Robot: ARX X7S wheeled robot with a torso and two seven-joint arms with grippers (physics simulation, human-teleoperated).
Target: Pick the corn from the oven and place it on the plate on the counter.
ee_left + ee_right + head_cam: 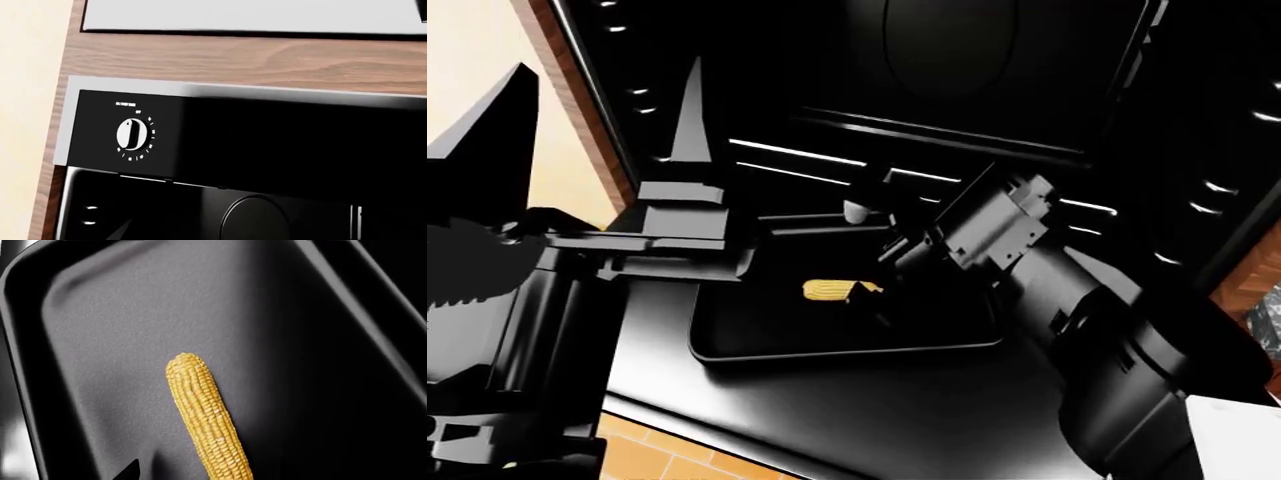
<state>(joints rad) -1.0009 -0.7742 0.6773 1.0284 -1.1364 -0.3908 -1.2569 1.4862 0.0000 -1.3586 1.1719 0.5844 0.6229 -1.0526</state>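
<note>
The corn (826, 291) is lying flat on the black tray (827, 345) inside the oven (961, 90), its long axis running crosswise in the head view, w/ 1 end tucked just under the right pincer (878, 288), which is reaching in from the right; whether that pincer is spread or pinching I can't tell, too dark. The left arm is hanging near the tray's left edge, its pincer in plain sight, so the right is nearer; rack rails (794, 152) behind aren't blocking.

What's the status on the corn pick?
Right gripper over the corn, jaw state unclear. Corn flat on tray in oven. Left gripper in view. No obstruction visible.
</note>
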